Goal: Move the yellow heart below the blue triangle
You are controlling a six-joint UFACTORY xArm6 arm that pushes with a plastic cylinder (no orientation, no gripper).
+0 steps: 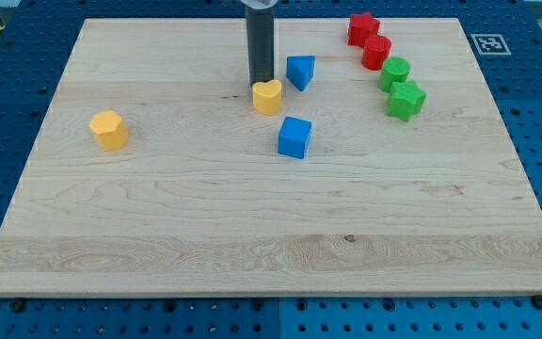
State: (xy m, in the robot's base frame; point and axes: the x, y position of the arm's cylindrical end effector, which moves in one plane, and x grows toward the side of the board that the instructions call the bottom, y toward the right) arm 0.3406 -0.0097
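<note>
Right now my tip has no claw to open or shut — it's just a rod, touching the yellow heart from the view's top. Heart sits just left of the blue triangle, above the blue cube. Risk: a push off-centre spins it, or it bumps the cube. Heart's notch faces up-right — I can't tell its long axis.
</note>
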